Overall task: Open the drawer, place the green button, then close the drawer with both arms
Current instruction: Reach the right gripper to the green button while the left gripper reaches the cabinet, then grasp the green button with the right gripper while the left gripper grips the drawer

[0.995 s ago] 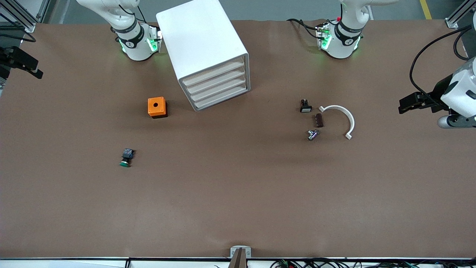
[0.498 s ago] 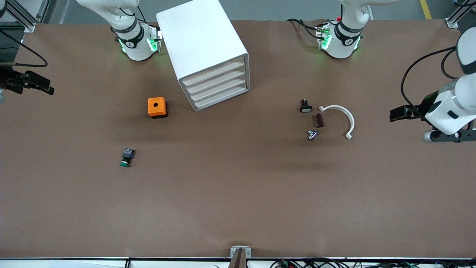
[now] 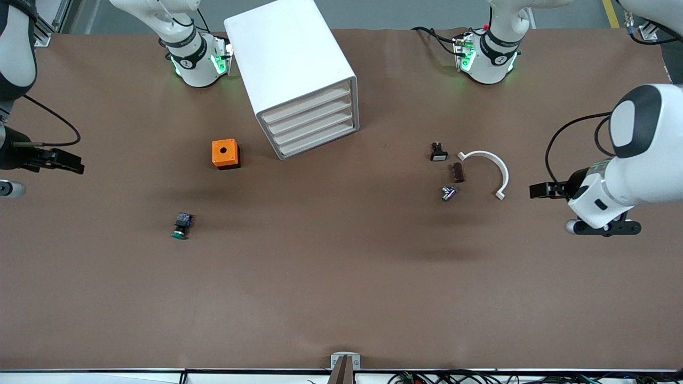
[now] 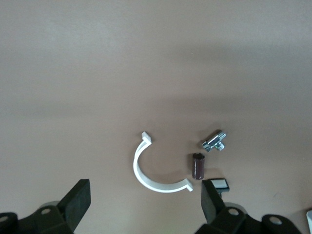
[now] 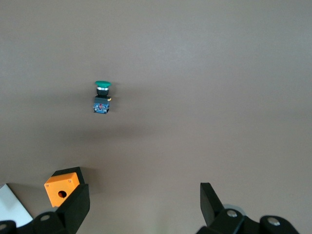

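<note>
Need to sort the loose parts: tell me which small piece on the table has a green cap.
The button, lying alone nearer the front camera than the orange box. The other small parts, clustered by the white arc, show no green.

I see a broad brown table [image 3: 341, 298] under even overhead light. Grey floor shows past its top edge, with aluminium framing [image 3: 653, 24] at the corners and cables [image 3: 480, 377] along the near edge.

Brown table [image 3: 341, 277]: white cabinet [image 3: 291, 74] top centre; orange cube [image 3: 225, 153] beside it; button [image 3: 181, 225] lower; white arc [image 3: 488, 172], three small parts [image 3: 449, 173] centre-right.
</note>
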Controlling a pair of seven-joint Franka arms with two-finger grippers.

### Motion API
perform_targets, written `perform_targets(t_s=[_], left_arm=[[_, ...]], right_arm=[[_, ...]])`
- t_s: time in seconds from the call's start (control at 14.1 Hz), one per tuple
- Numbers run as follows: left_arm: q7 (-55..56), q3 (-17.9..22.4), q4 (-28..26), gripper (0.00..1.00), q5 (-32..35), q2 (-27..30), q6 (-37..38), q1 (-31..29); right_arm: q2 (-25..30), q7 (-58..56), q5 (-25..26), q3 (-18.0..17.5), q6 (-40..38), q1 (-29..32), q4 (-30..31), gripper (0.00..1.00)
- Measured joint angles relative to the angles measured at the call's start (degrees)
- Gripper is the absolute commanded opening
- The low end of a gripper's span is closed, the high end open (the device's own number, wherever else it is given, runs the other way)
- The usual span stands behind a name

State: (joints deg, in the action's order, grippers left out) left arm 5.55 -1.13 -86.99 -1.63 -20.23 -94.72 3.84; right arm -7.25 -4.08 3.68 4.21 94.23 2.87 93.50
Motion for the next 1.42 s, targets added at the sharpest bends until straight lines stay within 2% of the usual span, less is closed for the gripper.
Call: perform_targets(t_s=[0.21, 0.43, 0.64, 0.78, 1.0, 1.21, 1.42], left_arm=[[6.62, -0.12, 0.03, 1.0, -0.01, -2.94, -3.07, 2.62], [15.54, -0.21, 0.05, 1.0, -0.01, -6.53, -6.14, 6.69], [24.65, -0.22, 0.11, 1.0, 0.01, -9.84, -9.3, 10.82], [28.92, -0.19, 0.32, 1.0, 0.01, -11.17, -9.75, 12.85], [37.21, -0.22, 1.61, 1.0, -0.37, -12.65, -9.75, 16.2], [44.01, -0.22, 2.57, 1.0, -4.72, -13.46, -8.36, 19.06], [50.22, -0.2, 3.2, 1.0, -11.08, -14.34, -5.55, 21.34]], right_arm=[[-2.07, 0.64, -2.49, -0.17, 4.08, -0.19, 1.07, 1.0], [-4.18, 2.04, -5.72, -0.21, 14.32, -0.23, 8.06, 1.0], [-4.88, 7.86, -5.95, -0.28, 21.49, -0.3, 14.97, 1.0], [-4.85, 11.49, -5.96, -0.49, 23.15, -1.02, 16.36, 1.0], [-5.01, 15.5, -6.03, -0.72, 32.42, -4.06, 20.6, 1.0], [-7.33, 17.83, -6.03, -0.83, 41.04, -6.95, 24.65, 1.0], [-12.04, 17.94, -5.99, -0.59, 46.54, -6.93, 24.9, 1.0]])
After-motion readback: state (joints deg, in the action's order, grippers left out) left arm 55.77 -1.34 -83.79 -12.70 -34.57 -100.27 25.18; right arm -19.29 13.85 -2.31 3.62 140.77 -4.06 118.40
